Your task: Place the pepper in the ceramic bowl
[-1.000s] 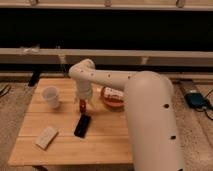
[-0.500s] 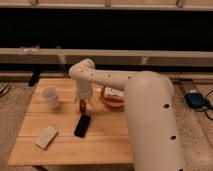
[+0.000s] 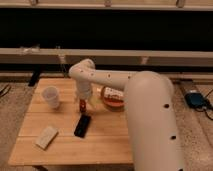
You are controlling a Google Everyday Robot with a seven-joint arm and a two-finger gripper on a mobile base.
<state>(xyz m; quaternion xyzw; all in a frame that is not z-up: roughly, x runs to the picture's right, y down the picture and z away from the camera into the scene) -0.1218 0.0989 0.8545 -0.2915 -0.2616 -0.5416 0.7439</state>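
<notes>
The small dark-red pepper is right at the tip of my gripper, which points straight down over the middle of the wooden table. I cannot tell whether the pepper rests on the table or is lifted. The reddish-orange ceramic bowl stands just right of the gripper, partly hidden by my white arm. There is something pale and red inside it.
A white plastic cup stands at the table's left. A flat black phone lies just in front of the gripper. A pale flat block lies at the front left. A blue object lies on the floor at the right.
</notes>
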